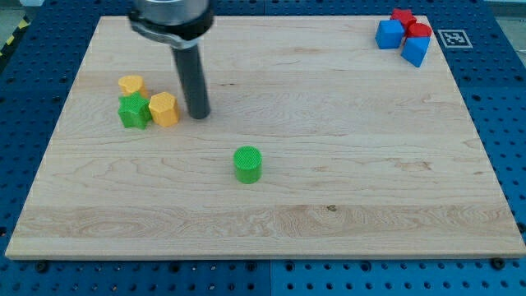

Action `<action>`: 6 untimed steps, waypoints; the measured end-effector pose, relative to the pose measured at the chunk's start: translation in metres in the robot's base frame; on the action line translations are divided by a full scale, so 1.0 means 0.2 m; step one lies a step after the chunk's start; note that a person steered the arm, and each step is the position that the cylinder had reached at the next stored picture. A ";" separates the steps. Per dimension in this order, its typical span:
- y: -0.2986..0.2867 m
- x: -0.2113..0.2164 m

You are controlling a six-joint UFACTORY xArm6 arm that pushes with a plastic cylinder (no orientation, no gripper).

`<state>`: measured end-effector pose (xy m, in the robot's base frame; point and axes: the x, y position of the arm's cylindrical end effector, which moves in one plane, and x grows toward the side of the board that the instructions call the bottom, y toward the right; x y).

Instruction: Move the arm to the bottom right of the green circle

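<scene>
Tip (198,114) sitting at the view's upper left of the board (329,222), just right of the yellow hexagon block (164,108) — close, touching or not unclear. Bare rod only, nothing clamped or carried, no jaws to report. Green circle (247,164) standing alone near the board's middle, toward the view's bottom, well apart from the tip. Target spot judged to be just off the cylinder's lower right edge. Planning a swing rightward first, then down — passing along the cylinder's right side with a margin, not cutting straight across it, since a direct diagonal risks nudging it. Pulling away from the yellow hexagon, the green star-like block (133,111) and the other yellow block (131,85) cleanly, not dragging them. Red and blue cluster (404,34) at the view's top right staying out of the path. Stopping short, near but not touching.
</scene>
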<state>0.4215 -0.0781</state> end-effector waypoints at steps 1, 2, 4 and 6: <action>0.33 0.09; 0.62 0.38; 0.62 0.84; 0.50 0.83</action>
